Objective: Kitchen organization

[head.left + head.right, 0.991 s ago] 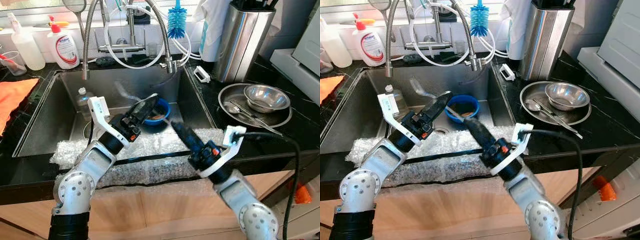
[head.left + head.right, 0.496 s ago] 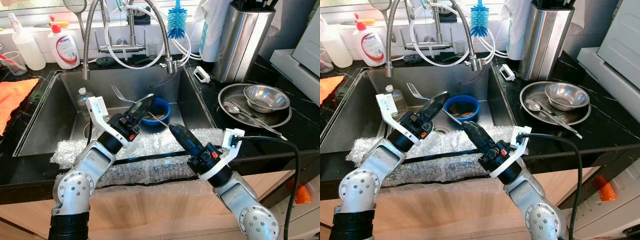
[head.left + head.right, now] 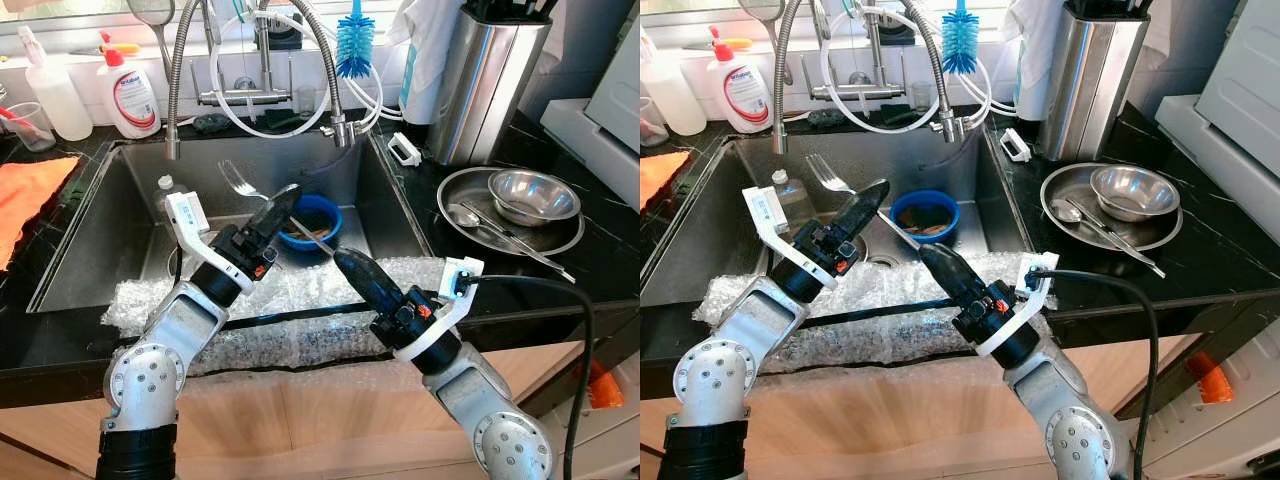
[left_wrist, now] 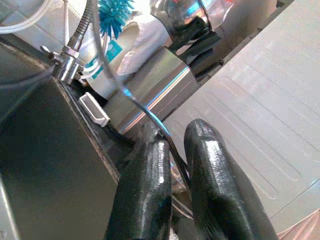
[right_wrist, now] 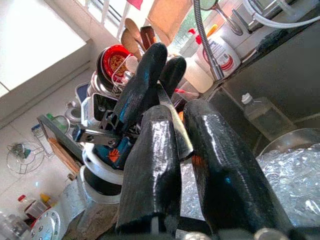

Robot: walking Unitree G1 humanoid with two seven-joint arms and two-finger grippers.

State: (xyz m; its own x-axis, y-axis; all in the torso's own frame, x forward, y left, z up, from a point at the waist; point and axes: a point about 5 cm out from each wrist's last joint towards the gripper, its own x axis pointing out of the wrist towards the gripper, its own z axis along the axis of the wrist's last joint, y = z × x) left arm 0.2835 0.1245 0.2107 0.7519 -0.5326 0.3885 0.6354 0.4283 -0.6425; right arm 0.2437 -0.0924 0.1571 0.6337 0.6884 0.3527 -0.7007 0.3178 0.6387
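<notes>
A steel fork (image 3: 236,180) hangs over the sink (image 3: 110,230), tines up and to the left. Its handle slopes down to the right past the blue bowl (image 3: 322,216). My left gripper (image 3: 283,197) is shut on the fork's middle; in the left wrist view the handle (image 4: 145,107) runs out between the fingers (image 4: 147,200). My right gripper (image 3: 342,260) is shut on the handle's lower end; the right wrist view shows the handle (image 5: 172,125) pinched between its fingers, with the left gripper (image 5: 150,75) just beyond.
Bubble wrap (image 3: 290,300) covers the sink's front edge. A plastic bottle (image 3: 165,195) stands in the basin. A steel plate (image 3: 460,195) with a steel bowl (image 3: 533,193) and cutlery sits on the right counter. Behind are a steel canister (image 3: 480,80), faucet hoses and a soap bottle (image 3: 128,95).
My left gripper has drawn slightly left with the fork. The right gripper has shifted a little left at the handle's lower end.
</notes>
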